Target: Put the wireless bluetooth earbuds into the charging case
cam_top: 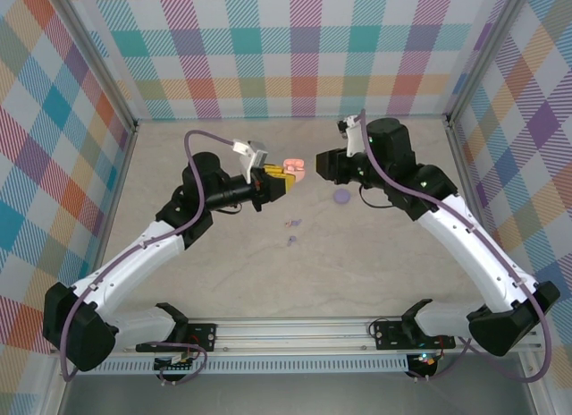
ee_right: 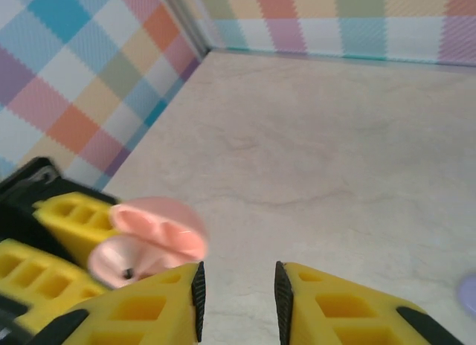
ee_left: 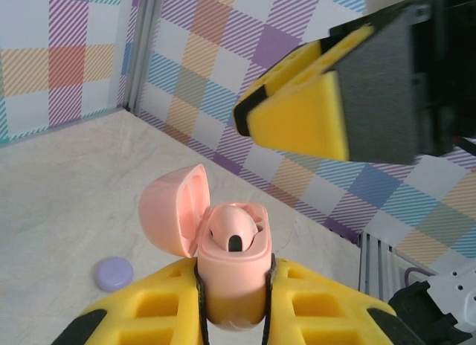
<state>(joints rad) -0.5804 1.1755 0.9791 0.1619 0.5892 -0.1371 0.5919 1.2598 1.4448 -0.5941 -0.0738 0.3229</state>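
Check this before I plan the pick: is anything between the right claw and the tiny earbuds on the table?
Nothing visible does. The tiny lilac earbuds lie on bare tabletop, nearer the bases than the right claw; the round purple disc sits off to the side; the left claw holds the open pink plastic case.

**Plaid-Walled Enclosure Over a Pale Tabletop**

The work area is enclosed on three sides by walls (cam_top: 295,48) printed in pastel plaid. A pale, marble-veined tabletop (cam_top: 357,254) is laid as the floor. Grey metal posts (cam_top: 109,75) are set at the back corners, and a slotted aluminium rail (cam_top: 295,329) is fixed along the near edge. Soft, even light is cast throughout.
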